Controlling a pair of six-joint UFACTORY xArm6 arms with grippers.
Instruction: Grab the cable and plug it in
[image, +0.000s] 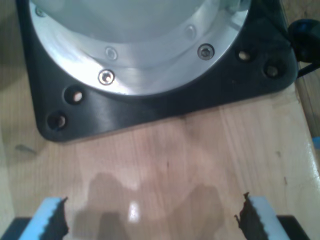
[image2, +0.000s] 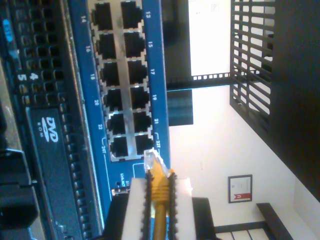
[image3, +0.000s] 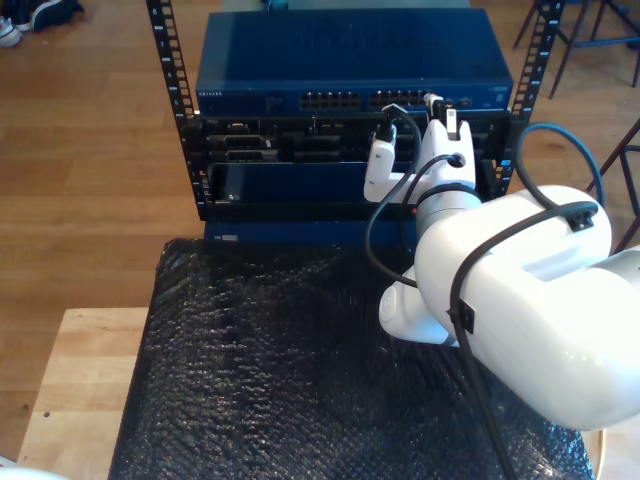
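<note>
In the second wrist view the pale yellow cable (image2: 159, 220) is pinched between the white pads of my second gripper (image2: 160, 181), which is shut on it. Its clear clip connector (image2: 150, 159) sticks out past the fingertips, right at the last row of ports (image2: 122, 100) on the blue network switch (image2: 152, 65); I cannot tell whether it is seated. In the exterior view the white second arm reaches from the exterior view's right up to the switch (image3: 350, 70), with the gripper (image3: 440, 108) at its port row. My first gripper (image: 155, 220) hangs open over bare wood.
A black unit with a DVD drive (image2: 50, 150) sits below the switch in the black rack (image3: 165, 60). A black arm base plate (image: 150, 110) is bolted to the wooden table. Black bubble wrap (image3: 270, 370) covers the table before the rack. A black arm cable (image3: 385, 200) loops near the wrist.
</note>
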